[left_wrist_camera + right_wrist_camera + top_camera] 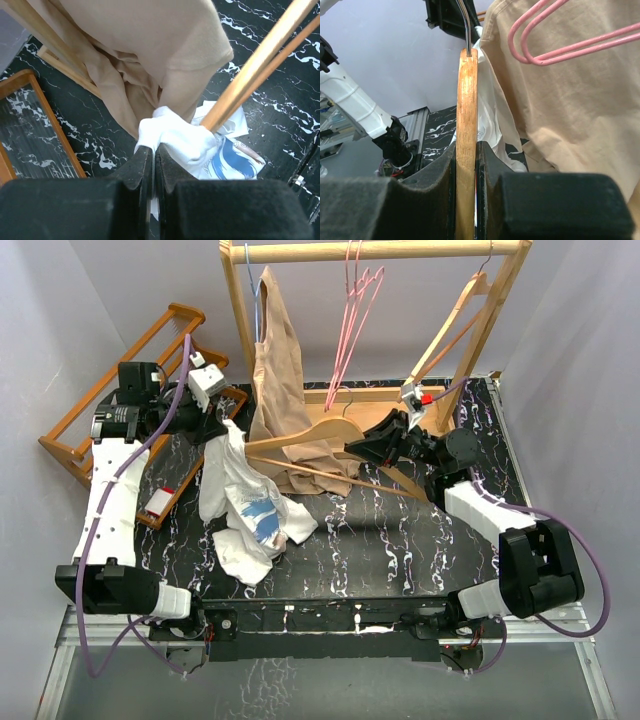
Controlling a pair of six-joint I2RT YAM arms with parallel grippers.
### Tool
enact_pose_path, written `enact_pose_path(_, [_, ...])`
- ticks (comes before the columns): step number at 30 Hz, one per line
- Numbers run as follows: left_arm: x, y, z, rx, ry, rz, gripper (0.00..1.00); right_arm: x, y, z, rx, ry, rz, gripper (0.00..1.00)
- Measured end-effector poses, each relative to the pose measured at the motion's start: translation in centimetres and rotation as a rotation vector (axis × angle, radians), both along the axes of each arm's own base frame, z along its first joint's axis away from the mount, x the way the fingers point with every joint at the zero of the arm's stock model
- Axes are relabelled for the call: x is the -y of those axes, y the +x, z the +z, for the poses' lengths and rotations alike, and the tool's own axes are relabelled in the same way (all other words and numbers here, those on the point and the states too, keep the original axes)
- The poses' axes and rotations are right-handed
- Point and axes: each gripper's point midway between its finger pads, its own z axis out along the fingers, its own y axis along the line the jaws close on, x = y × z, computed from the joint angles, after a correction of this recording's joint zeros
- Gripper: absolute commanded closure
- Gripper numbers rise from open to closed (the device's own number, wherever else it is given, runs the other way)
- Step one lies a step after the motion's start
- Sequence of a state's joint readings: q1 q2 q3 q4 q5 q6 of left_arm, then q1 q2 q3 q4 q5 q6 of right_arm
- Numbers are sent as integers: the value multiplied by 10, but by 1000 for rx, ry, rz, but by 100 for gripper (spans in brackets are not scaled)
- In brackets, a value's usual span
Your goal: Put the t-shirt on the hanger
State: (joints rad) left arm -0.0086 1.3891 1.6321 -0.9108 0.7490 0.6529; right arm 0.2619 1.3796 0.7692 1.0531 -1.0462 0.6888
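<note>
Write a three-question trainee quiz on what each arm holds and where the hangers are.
1. Fill in: the pink hangers hang from the wooden ____.
2. True or false: the left jaws are shut on the white t-shirt.
3. The right jaws grip: A) a pink hanger, B) a wooden hanger, C) nothing.
Key: 1 rail; 2 true; 3 B.

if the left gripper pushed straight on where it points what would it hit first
Likely the beige garment hanging just beyond the white t-shirt that the left gripper pinches; depth is unclear.
</note>
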Motion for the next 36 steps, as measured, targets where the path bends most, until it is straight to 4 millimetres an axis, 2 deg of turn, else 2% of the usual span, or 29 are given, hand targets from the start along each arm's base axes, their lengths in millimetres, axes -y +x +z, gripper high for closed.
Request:
enact_pose_path(8, [6,9,16,15,-37,-18,100,-9,-4,-9,-15,-2,24,92])
enact_pose_path(15, [13,-8,16,-44,-73,-52,100,-8,6,-11,1,8,-36,92])
enact_pose_path(25, [11,-25,17,-54,-53,-58,100,-4,19,-10,24,-2,-129,92])
enact_pose_path(36, [10,-26,17,-47,-42,-59,100,-3,20,-10,29,-10,-151,92])
